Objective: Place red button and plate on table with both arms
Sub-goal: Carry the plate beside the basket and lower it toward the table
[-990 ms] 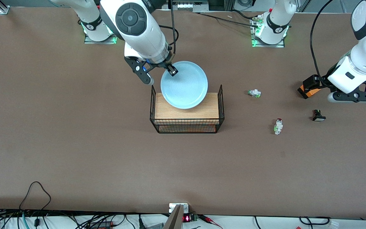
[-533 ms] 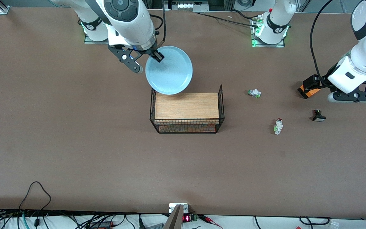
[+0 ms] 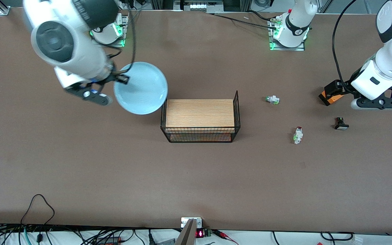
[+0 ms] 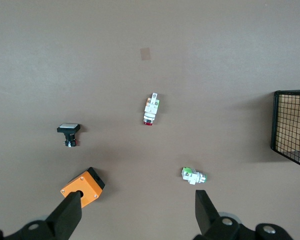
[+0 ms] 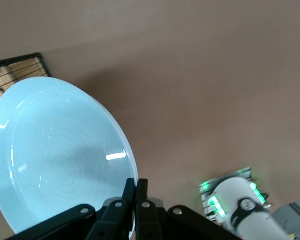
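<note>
My right gripper (image 3: 120,79) is shut on the rim of the light-blue plate (image 3: 141,88) and holds it in the air over the brown table (image 3: 80,163), beside the wire rack toward the right arm's end. In the right wrist view the fingers (image 5: 138,192) pinch the plate's (image 5: 60,160) edge. The red button (image 3: 298,134) lies on the table toward the left arm's end; it also shows in the left wrist view (image 4: 150,108). My left gripper (image 3: 378,103) is open and empty, up over the table near an orange box (image 3: 330,95).
The wood-topped black wire rack (image 3: 200,117) stands mid-table. A white-green switch (image 3: 272,99) lies farther from the front camera than the red button. A black switch with a white cap (image 3: 341,123) lies near the orange box (image 4: 82,184). Cables run along the front edge.
My right arm has carried the plate off the rack top, first toward the bases, then toward the right arm's end of the table. The left arm has not moved.
</note>
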`<action>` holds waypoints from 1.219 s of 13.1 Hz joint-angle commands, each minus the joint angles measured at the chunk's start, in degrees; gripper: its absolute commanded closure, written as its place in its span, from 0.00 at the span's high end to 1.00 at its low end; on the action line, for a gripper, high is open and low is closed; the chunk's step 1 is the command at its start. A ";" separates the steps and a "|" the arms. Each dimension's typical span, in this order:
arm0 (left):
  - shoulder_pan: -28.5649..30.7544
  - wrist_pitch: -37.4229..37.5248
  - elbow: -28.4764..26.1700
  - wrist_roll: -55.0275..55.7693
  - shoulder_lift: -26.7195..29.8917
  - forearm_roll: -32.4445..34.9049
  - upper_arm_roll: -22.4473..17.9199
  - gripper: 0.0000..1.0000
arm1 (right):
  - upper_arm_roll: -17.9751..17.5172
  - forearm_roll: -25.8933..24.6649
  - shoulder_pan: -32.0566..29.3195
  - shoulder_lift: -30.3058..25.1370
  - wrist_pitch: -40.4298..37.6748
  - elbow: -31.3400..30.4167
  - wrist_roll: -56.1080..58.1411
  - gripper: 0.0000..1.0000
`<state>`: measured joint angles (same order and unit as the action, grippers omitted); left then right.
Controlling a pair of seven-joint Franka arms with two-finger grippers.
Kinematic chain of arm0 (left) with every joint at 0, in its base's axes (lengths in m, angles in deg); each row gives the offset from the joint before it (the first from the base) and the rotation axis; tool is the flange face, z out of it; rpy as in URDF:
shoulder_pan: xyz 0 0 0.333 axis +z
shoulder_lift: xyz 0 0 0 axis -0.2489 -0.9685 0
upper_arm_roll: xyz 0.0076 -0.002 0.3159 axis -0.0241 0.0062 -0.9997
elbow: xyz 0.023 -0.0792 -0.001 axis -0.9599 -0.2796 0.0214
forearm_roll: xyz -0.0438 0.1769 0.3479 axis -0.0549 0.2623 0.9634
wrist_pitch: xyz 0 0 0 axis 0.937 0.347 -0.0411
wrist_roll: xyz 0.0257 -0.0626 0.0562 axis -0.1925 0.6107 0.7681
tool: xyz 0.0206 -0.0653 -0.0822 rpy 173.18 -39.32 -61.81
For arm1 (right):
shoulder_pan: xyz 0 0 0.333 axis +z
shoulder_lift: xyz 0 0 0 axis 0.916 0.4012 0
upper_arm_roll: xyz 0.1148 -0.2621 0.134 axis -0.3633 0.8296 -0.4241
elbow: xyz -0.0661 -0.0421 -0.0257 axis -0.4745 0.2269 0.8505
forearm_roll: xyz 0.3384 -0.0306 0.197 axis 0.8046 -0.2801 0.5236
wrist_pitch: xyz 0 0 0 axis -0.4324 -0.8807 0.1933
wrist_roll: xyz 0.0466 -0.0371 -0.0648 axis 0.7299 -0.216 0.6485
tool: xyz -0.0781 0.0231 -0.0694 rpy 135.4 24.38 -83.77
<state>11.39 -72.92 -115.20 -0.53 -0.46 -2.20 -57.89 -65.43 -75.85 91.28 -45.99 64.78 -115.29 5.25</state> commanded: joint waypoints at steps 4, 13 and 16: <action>0.03 0.81 -0.25 0.44 1.01 -0.27 0.03 1.00 | -0.96 -2.45 -9.37 1.99 1.59 -1.99 17.66 0.00; -0.06 0.72 -0.25 0.35 1.01 -0.18 0.12 1.00 | -0.96 -3.86 -17.01 5.68 23.20 -14.91 33.21 0.00; -0.06 0.72 -0.25 0.35 1.01 -0.18 0.12 1.00 | -1.04 -2.89 -21.14 9.36 28.20 -14.91 41.29 0.00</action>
<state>11.38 -72.89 -115.20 -0.53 -0.45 -2.20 -57.86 -65.37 -79.35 72.72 -37.97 90.05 -129.81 41.91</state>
